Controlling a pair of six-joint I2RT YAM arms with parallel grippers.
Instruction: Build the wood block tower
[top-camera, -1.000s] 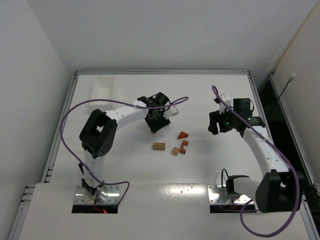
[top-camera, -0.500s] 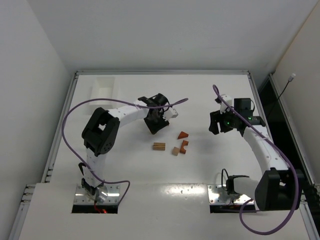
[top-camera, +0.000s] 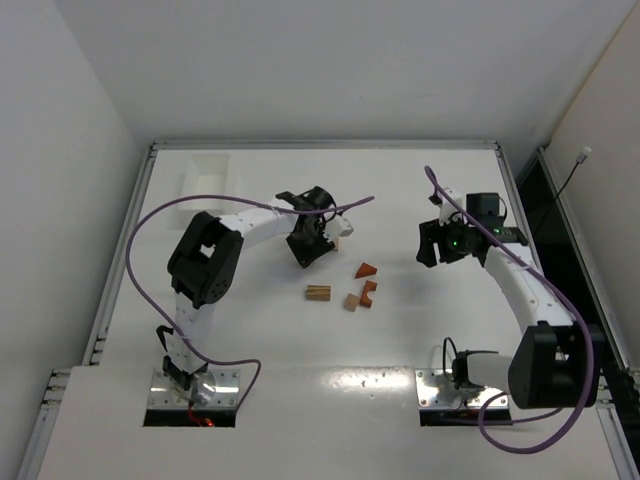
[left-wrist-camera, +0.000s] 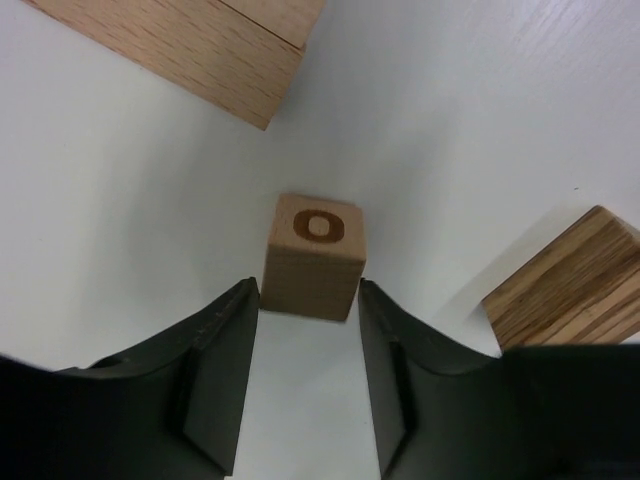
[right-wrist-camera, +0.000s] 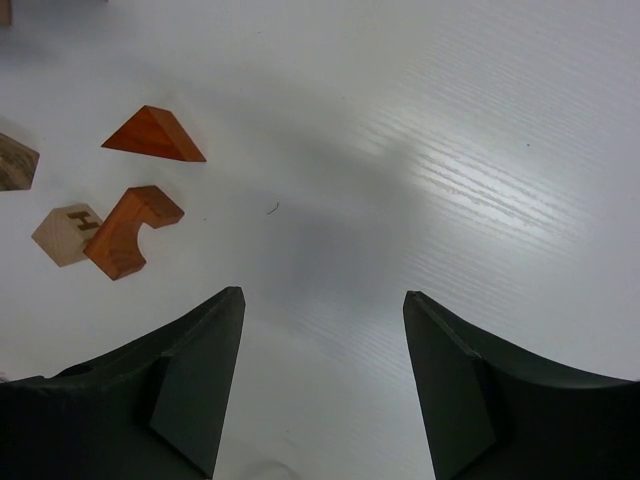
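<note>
Relation: O cube (left-wrist-camera: 312, 258) straight ahead of left claw (left-wrist-camera: 308, 296), centred in the gap, at the very tips rather than deep between the fingers.
Left claw: jaws partway in, one on each side of the cube at its near corners; touching or just off, cannot tell, so cannot tell whether gripped.
Cube attitude: flat on the desk (top-camera: 420, 200), O face on the side, a plain face up, sides close to parallel with the fingers, turned only slightly; no long axis to line up with.
Next move, as a judgement: likely needs a little more reach forward before the squeeze, else pinches only the near edge and may push the cube away.
Neighbours: tan block (left-wrist-camera: 200, 45) beyond and to the left, grained block (left-wrist-camera: 565, 290) to the right, both apart from the cube.
Right claw (right-wrist-camera: 322, 300): part open, empty, over bare desk.
Nearer arm: left for the O cube; right well apart from it, closer to the wedge (right-wrist-camera: 153, 135), H cube (right-wrist-camera: 65, 233) and notched block (right-wrist-camera: 125, 230), all lying ahead and to its left.
Tower: nothing stacked in any view; judged barely begun.
Views: O cube and finger gap seen only from the left wrist, hidden under the claw from the top; both arms at once only from the top; H legible only from the right wrist.
</note>
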